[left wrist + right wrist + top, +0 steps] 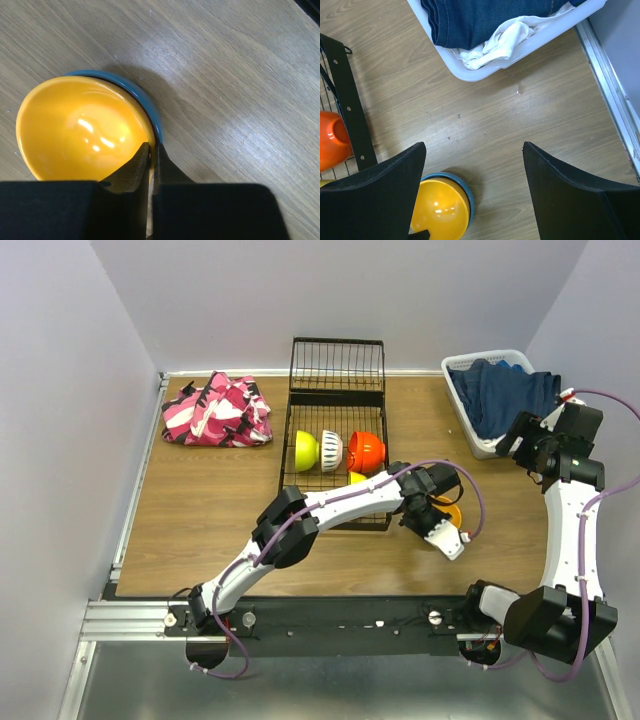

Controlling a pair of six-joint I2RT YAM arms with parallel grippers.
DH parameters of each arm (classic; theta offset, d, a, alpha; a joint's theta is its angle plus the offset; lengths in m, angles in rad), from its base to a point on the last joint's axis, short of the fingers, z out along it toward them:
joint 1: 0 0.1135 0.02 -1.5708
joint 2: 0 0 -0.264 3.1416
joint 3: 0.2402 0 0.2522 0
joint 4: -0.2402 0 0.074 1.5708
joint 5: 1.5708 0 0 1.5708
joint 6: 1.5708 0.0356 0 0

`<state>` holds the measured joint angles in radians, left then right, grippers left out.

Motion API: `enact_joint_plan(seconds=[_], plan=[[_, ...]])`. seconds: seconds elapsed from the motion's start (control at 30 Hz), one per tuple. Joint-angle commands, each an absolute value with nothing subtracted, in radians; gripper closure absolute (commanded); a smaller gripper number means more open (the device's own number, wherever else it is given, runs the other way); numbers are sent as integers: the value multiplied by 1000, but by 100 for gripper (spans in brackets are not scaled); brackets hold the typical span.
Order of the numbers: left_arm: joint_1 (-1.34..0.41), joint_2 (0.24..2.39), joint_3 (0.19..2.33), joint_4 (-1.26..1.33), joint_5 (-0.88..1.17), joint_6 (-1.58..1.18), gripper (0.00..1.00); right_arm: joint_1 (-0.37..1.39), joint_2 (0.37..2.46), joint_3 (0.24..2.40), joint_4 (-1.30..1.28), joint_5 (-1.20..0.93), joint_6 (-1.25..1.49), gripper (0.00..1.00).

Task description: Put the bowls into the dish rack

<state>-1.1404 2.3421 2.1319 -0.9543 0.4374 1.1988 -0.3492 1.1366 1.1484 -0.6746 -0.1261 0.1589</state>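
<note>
The black wire dish rack [335,390] stands at the back centre. A lime green bowl [306,449], a cream-white bowl [331,451] and a red-orange bowl [367,450] stand on edge in it. An orange bowl [80,130] sits nested in a blue bowl [150,107] on the table right of the rack. My left gripper [151,150] is shut on the orange bowl's rim, one finger inside it; it also shows in the top view [436,508]. My right gripper [473,150] is open and empty above the table, near the basket.
A white laundry basket [462,400] with blue jeans stands at the back right. A pink patterned cloth [218,410] lies back left. A yellow-orange bowl edge [357,478] shows in the rack beside my left arm. Walls enclose the table.
</note>
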Motion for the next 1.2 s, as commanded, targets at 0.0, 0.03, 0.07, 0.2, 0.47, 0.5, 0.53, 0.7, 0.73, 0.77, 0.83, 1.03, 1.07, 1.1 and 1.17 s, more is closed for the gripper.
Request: enact_joint_plan(seconds=[0.0,0.03,0.07,0.2,0.47,0.5,0.53,0.7,0.73,0.77,0.83,1.03,1.07,1.1,1.17], plan=[[-1147,2355,2167,-940,439,1158,93,-359,1131,1140,-672,-147,172,14],[-1147,2347,2172,-943,454,1157,95,-359,1134,1144,-673,-149,173,14],[-1147,2329,2180,-948,459,1152,96,-360,1137,1150,-675,-150,175,14],[-1147,2267,2192,-966,500,1106,100,-360,1150,1166,-676,-153,169,14],[-1138,2090,2106,-901,532,939,100,-360,1151,1187,-680,-146,163,14],[-1138,2073,2096,-887,535,918,100,-362,1147,1186,-680,-141,163,14],[-1135,2060,2092,-871,538,896,100,-361,1144,1181,-680,-138,161,14],[-1051,1977,2069,-801,584,564,100,-360,1128,1169,-684,-127,156,14],[-1022,1956,2050,-742,613,489,100,-360,1126,1170,-684,-126,155,14],[-996,1898,1980,-700,629,416,100,-360,1123,1169,-684,-124,155,14],[-910,1830,1895,-605,679,269,100,-360,1121,1164,-686,-118,152,14],[-614,1537,1417,-14,894,-514,100,-362,1121,1161,-703,-112,146,14],[-529,1485,1307,71,922,-599,100,-362,1123,1163,-707,-113,147,14],[-502,1465,1286,93,937,-632,100,-362,1123,1166,-710,-117,150,14],[-442,1415,1211,127,960,-685,100,-362,1124,1172,-719,-112,147,14]])
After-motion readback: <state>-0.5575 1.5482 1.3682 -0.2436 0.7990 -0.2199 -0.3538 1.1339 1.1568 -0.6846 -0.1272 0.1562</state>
